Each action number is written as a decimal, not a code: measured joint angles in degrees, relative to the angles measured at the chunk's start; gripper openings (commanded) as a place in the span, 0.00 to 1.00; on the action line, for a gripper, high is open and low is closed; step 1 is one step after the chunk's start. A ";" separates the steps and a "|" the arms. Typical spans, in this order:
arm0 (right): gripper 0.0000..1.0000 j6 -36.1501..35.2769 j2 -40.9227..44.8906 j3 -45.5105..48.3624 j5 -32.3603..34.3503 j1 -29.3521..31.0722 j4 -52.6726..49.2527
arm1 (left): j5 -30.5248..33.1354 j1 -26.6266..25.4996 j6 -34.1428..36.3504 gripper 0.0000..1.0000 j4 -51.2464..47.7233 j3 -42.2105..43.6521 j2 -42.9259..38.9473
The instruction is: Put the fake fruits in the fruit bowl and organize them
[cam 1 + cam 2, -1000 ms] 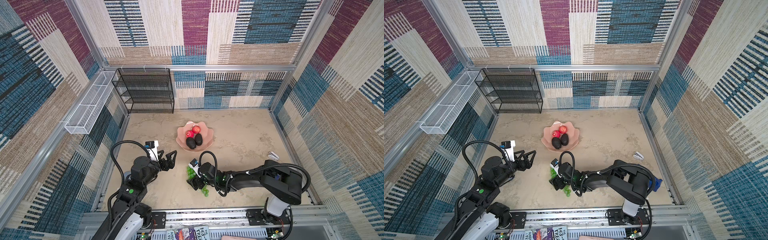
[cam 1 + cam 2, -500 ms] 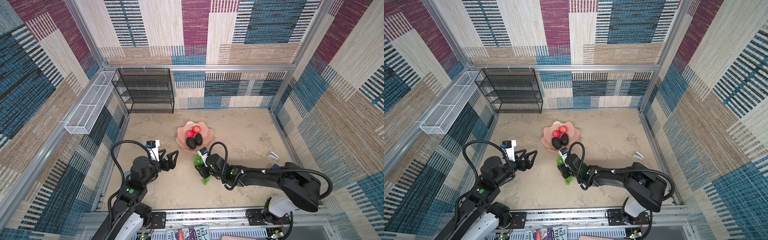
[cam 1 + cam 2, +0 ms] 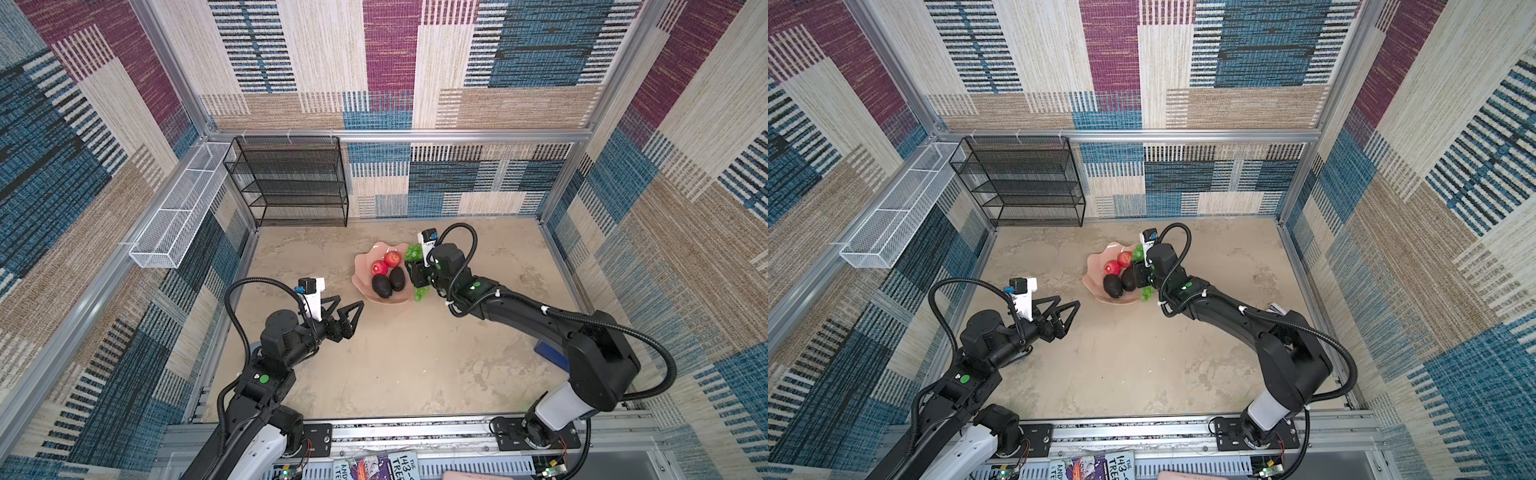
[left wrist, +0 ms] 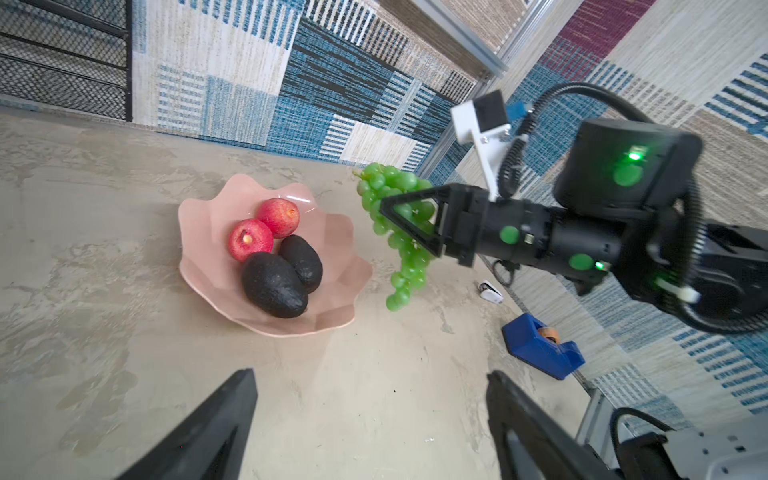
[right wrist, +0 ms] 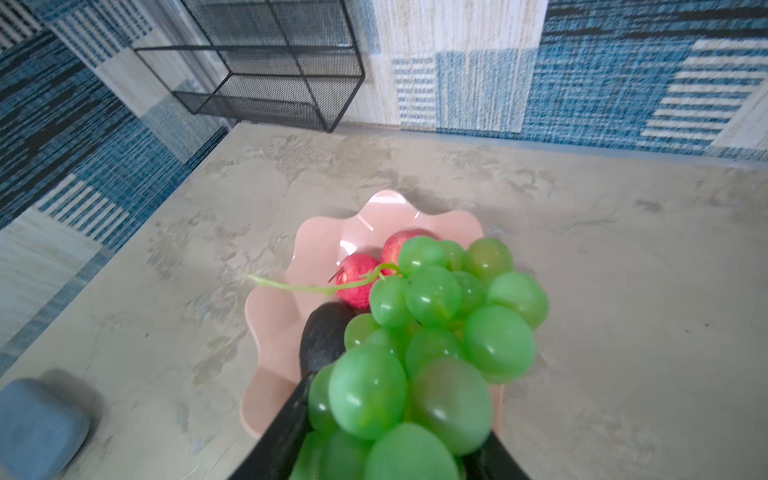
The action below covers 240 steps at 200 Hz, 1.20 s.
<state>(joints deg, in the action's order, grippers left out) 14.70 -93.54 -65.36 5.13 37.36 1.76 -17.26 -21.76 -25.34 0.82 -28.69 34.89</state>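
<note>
Four fruits in the fruit bowl (image 4: 199, 232), confirm? (A)
Yes: 2 apples (image 4: 250, 240) + 2 avocados (image 4: 272, 284), touching, mid-bowl. (B)
Grapes (image 4: 409, 266)? (A)
Off the table (image 4: 124, 332), hanging just beside bowl rim, R-arm side. R gripper (image 4: 392, 210) clamped on bunch's upper part. (B)
L gripper (image 3: 350, 301)? (A)
Jaws spread, holding nothing, well apart from bowl, fingers pointing toward it. (B)

The only legible writing is on a colourful printed cover (image 3: 1096, 468) (image 3: 382, 467) at the very near edge, just below the metal rail (image 3: 1142, 432). In both top views its dark hand lettering reads "143-" above "TRE", cut off by the frame. To its left, "AND" stands over "TE". Nothing else can be read.
</note>
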 measured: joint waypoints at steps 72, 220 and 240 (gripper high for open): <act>0.47 0.81 -15.43 -10.25 -4.70 -4.28 0.68 | -2.38 0.00 -0.02 0.89 0.59 -0.42 1.16; 1.00 -0.76 -11.61 -10.97 -3.37 -7.30 1.81 | 9.53 0.00 3.19 0.95 1.49 -0.15 5.05; 1.00 -2.45 -3.19 -2.27 -1.49 -8.26 3.87 | 23.19 0.00 4.66 1.00 4.42 1.90 10.56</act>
<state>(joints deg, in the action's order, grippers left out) 12.25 -96.73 -67.64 3.64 29.10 5.63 5.93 -21.76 -20.69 5.23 -26.79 45.45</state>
